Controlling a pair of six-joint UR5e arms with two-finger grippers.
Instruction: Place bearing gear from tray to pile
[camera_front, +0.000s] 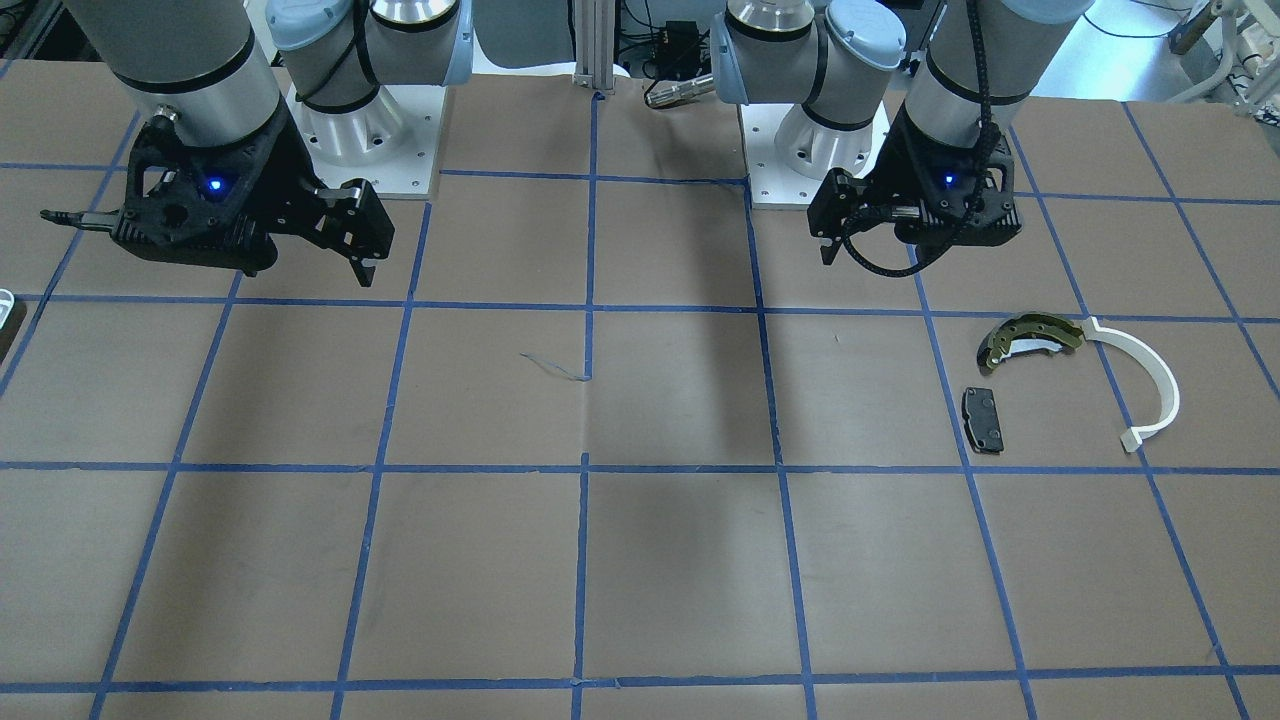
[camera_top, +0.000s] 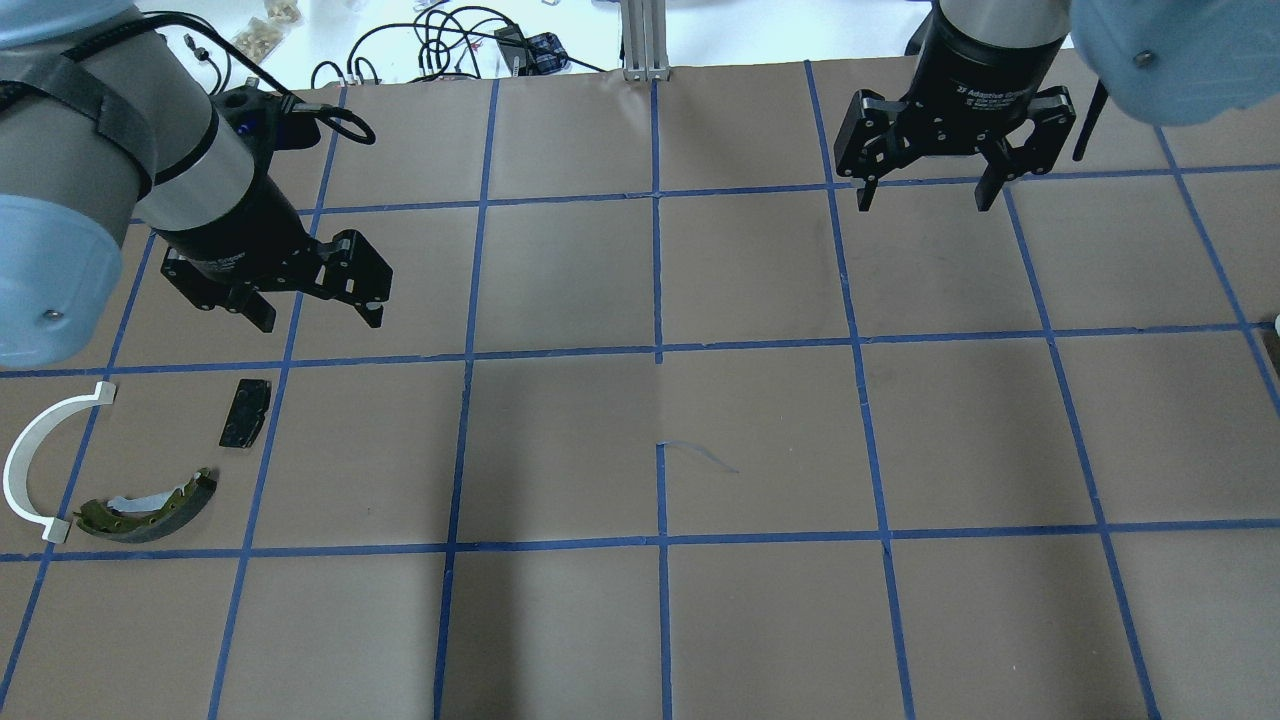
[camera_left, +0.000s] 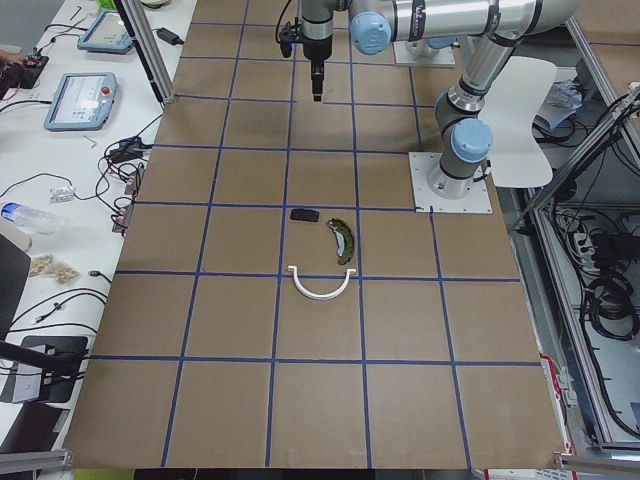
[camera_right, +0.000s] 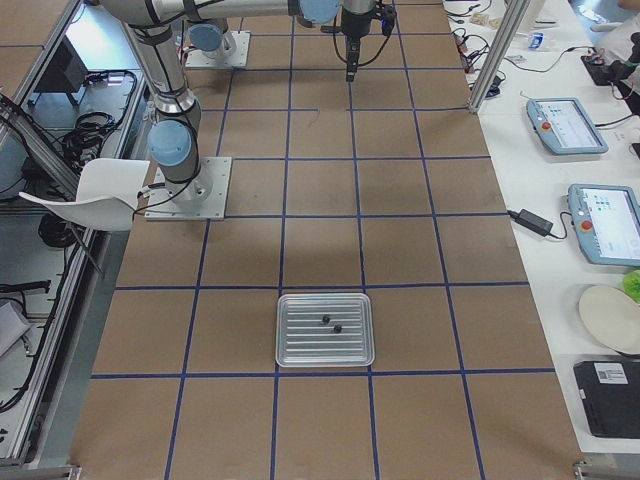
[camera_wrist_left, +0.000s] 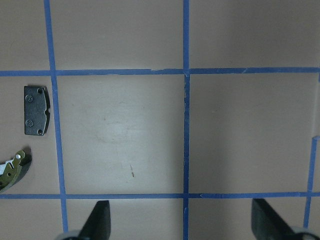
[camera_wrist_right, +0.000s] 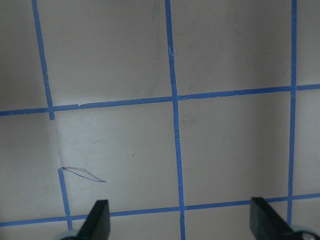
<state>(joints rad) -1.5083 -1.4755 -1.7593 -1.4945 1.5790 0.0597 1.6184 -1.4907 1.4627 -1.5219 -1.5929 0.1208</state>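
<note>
The tray (camera_right: 325, 330) is a pale ribbed pan on the table's right end, with two small dark parts (camera_right: 330, 323) lying in it. I cannot tell which is the bearing gear. Only its corner (camera_front: 4, 308) shows in the front view. The pile lies on the robot's left side: an olive-gold brake shoe (camera_top: 150, 508), a white curved strip (camera_top: 30, 460) and a black pad (camera_top: 246, 412). My left gripper (camera_top: 320, 318) hangs open and empty above the table just beyond the pad (camera_wrist_left: 37, 110). My right gripper (camera_top: 928, 195) hangs open and empty over the far right squares, away from the tray.
Brown table (camera_top: 660, 430) with a blue tape grid. A loose scrap of tape or thread (camera_top: 700, 458) lies near the centre. The arm bases (camera_front: 360, 150) stand at the robot's edge. Cables and tablets (camera_left: 80, 100) lie on the side bench beyond the table.
</note>
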